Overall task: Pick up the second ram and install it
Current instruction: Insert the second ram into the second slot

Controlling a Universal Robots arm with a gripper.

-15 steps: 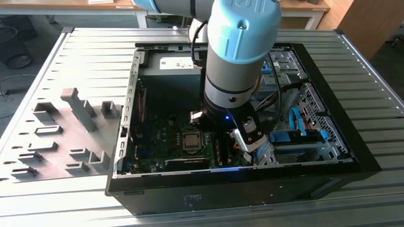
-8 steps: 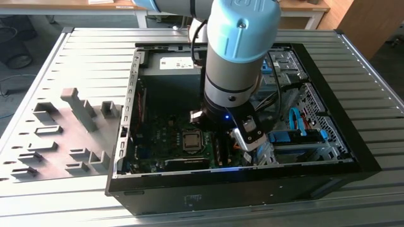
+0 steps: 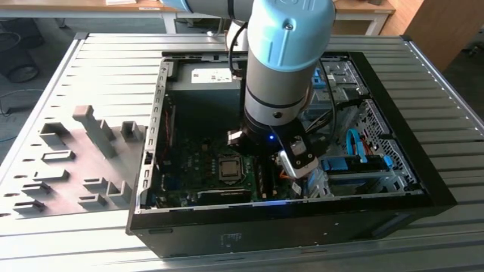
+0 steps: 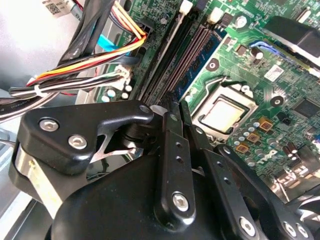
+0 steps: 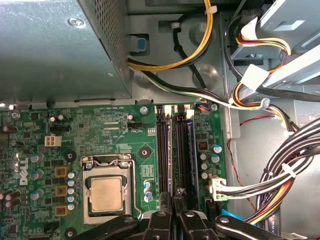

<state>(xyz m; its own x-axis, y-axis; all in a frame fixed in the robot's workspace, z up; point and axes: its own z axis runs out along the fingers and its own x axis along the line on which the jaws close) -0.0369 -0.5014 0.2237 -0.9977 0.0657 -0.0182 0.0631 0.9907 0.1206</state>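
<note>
— How do the jaws stand?
— The gripper [image 5: 173, 202] has its fingers [image 4: 172, 150] drawn nearly together above the memory slots [image 5: 175, 150]; whether they pinch anything, I cannot tell.
— And the second ram [image 4: 200, 52]?
— Seated on edge in a slot, beside the processor [image 5: 106, 194]; the power supply [image 5: 55, 50] lies beyond.

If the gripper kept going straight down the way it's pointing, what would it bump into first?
Most likely the memory slots on the motherboard, beside the processor. The gripper points at them in both wrist views, with nothing visible in between. How far above them it hangs is hard to judge.
</note>
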